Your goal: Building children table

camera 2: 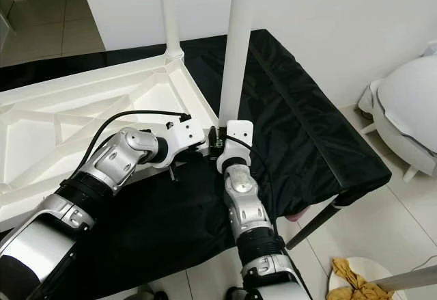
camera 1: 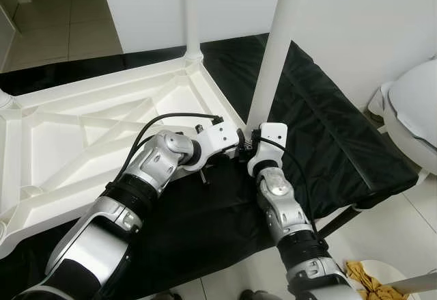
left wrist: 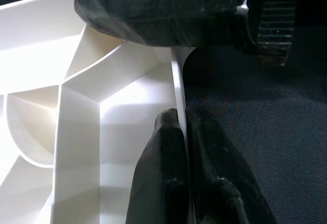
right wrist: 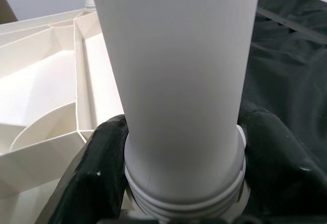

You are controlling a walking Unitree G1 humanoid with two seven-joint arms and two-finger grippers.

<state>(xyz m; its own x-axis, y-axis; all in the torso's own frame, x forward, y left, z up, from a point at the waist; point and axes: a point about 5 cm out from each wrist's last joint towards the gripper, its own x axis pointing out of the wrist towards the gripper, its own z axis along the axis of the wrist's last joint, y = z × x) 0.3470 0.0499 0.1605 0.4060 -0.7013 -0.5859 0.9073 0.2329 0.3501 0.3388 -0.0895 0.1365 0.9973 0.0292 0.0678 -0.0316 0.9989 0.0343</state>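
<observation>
White plastic tabletop (camera 1: 89,129) lies upside down, ribs up, on a black fabric-covered surface (camera 1: 328,143), and from the head camera both arms meet at its near right corner. From there the left gripper (camera 1: 240,139) and right gripper (camera 1: 254,138) sit almost touching at the foot of a white table leg (camera 1: 273,47) standing upright in that corner; another leg (camera 1: 192,13) stands at the far corner. Left wrist view: the fingers (left wrist: 168,183) are pinched narrow on the tabletop's thin edge wall, one finger each side of it. Right wrist view: the fingers (right wrist: 97,173) are clamped on the leg's threaded base, one on either side, the leg rising straight up between them.
</observation>
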